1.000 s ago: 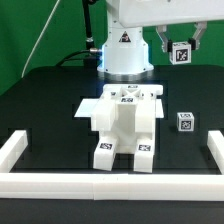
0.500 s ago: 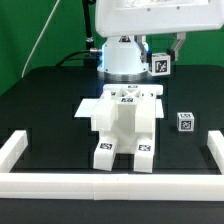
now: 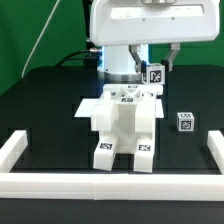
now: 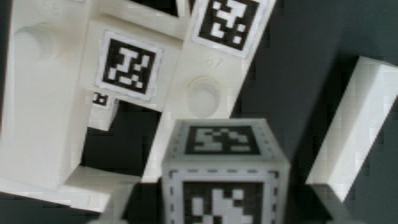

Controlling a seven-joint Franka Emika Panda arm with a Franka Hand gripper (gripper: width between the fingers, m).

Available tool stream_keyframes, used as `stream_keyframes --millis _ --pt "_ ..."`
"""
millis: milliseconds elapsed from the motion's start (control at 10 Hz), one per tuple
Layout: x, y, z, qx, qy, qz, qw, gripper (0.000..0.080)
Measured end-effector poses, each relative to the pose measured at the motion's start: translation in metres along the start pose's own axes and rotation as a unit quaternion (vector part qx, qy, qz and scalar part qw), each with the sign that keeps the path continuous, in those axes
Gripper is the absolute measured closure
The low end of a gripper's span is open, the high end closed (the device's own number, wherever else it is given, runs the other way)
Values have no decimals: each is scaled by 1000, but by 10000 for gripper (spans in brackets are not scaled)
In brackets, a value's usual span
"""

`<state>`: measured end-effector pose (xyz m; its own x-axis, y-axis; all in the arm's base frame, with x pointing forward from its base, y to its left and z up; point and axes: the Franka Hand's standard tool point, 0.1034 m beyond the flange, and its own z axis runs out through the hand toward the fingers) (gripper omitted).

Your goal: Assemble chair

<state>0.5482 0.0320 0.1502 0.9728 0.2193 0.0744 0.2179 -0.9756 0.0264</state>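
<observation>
The partly built white chair (image 3: 124,124) stands mid-table, with tags on its top and on its front feet. My gripper (image 3: 156,74) hangs just above its back, toward the exterior view's right. It is shut on a small white tagged piece (image 3: 155,73) held in the air. In the wrist view this piece (image 4: 221,152) fills the near middle. The chair's tagged surfaces (image 4: 128,75) lie beyond it. A second small tagged piece (image 3: 184,122) lies loose on the table at the exterior view's right of the chair.
Low white border bars run along the exterior view's left (image 3: 14,150), front (image 3: 110,184) and right (image 3: 214,150) of the black table. The arm's white base (image 3: 122,60) stands behind the chair. A white slab edge (image 4: 356,120) shows beside the held piece.
The gripper has moved toward the exterior view's left and downward with the small tagged piece. It now hangs close above the chair's back. The chair and the loose piece have not moved.
</observation>
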Motion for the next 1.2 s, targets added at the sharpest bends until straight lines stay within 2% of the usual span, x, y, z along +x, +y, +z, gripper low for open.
stream_keyframes --millis 200,800,1200 --pt "-5 2 10 -4 -6 -5 1000 518" --pt "-18 2 23 -5 -14 -2 1000 518" --pt "-13 5 26 -8 -13 -2 1000 518"
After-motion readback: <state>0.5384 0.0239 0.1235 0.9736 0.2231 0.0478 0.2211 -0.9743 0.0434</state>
